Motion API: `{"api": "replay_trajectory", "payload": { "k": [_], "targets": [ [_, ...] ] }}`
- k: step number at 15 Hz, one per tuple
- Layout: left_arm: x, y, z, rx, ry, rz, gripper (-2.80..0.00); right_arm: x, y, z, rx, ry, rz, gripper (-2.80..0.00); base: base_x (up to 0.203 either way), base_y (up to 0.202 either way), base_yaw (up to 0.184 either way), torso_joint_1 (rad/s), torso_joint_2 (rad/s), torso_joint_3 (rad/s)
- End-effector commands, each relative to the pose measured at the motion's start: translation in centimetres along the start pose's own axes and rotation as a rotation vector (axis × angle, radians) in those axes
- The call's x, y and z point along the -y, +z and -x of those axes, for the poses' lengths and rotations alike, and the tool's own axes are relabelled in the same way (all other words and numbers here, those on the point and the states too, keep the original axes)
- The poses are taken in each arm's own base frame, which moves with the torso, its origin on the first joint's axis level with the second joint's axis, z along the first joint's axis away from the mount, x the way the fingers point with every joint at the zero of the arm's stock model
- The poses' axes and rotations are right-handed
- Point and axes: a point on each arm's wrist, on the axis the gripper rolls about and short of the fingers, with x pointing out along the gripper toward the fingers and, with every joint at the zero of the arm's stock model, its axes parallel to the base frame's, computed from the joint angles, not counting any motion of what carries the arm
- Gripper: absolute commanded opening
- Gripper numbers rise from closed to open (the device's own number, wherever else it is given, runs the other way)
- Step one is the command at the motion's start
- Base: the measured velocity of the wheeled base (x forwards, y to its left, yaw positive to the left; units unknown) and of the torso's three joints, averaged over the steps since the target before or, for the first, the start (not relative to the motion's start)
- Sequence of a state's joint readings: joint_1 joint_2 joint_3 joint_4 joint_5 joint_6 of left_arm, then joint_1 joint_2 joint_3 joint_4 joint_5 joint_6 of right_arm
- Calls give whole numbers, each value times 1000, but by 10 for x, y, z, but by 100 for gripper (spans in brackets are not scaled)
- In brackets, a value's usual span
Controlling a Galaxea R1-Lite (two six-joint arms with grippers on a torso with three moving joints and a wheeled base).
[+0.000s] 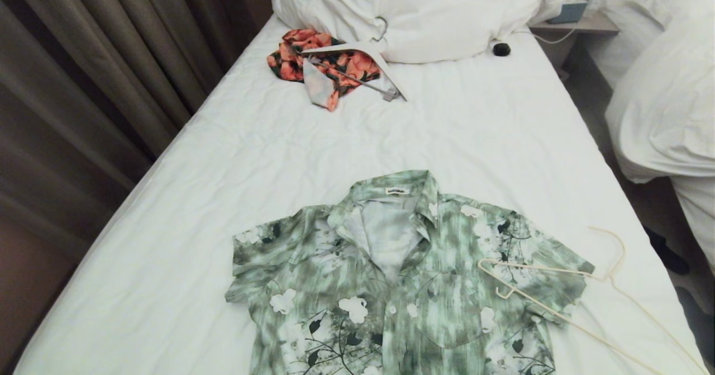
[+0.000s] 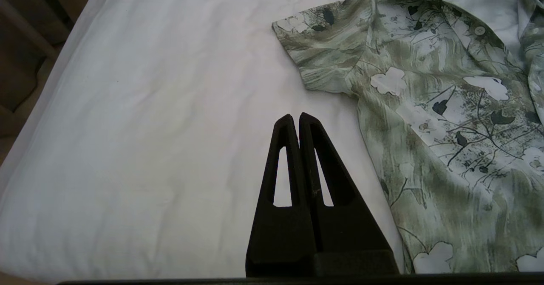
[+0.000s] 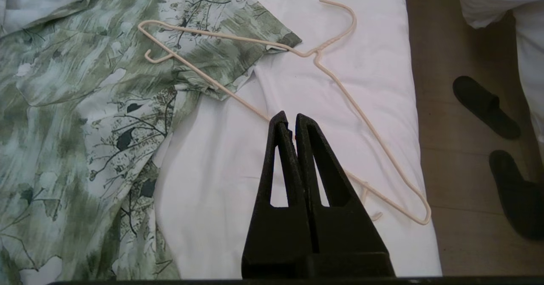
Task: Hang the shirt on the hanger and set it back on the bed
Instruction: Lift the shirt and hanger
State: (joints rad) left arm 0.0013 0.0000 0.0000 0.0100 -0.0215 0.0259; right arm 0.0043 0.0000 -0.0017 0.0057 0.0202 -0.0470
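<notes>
Shirt [image 1: 402, 285] mid-bed [image 1: 167, 207], hanger [image 1: 564, 302] w/ hook near right edge

A: The shirt [image 1: 402, 285] is looking like thin, soft cloth, matt, with a printed pattern and small glossy buttons. It is lying in faint folds.

B: And the hanger [image 3: 340, 94]?

A: It is showing as slim wire with a smooth cream coating, faintly shiny. The sheet of the bed [image 1: 234, 157] is looking like plain matt cotton, finely creased.

B: The duvet [image 1: 424, 12] is puffing up in the same matt white cloth. What about the other hanger [image 1: 363, 56]?

A: That one is appearing as smooth white board with a grey metal bar, lying on the orange garment [image 1: 313, 56], which is looking like light, crumpled cloth.

B: The left gripper [image 2: 296, 116] and right gripper [image 3: 287, 116] are showing matt black plastic, slightly grainy.
</notes>
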Motion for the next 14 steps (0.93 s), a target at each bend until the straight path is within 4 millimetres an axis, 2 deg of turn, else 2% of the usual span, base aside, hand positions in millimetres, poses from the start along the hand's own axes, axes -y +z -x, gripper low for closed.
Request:
{"api": "replay_trajectory", "payload": {
  "k": [1, 5, 7, 9, 11, 14],
  "targets": [
    [0, 0, 0, 1, 0, 0, -280, 0, 0, 0, -2, 0, -6, -280, 0, 0, 0, 0, 0, 0],
    [0, 0, 0, 1, 0, 0, -280, 0, 7, 2, 13, 12, 22, -280, 0, 0, 0, 0, 0, 0],
    [0, 0, 0, -1, 0, 0, -280, 0, 26, 1, -10, 53, 34, -280, 0, 0, 0, 0, 0, 0],
    [0, 0, 0, 0, 0, 0, -280, 1, 49, -11, -100, 73, 25, -280, 0, 0, 0, 0, 0, 0],
    [0, 0, 0, -1, 0, 0, -280, 3, 73, -37, -234, 81, -30, -280, 0, 0, 0, 0, 0, 0],
    [0, 0, 0, 1, 0, 0, -280, 8, 96, -109, -505, 40, -173, -280, 0, 0, 0, 0, 0, 0]
  ]
}}
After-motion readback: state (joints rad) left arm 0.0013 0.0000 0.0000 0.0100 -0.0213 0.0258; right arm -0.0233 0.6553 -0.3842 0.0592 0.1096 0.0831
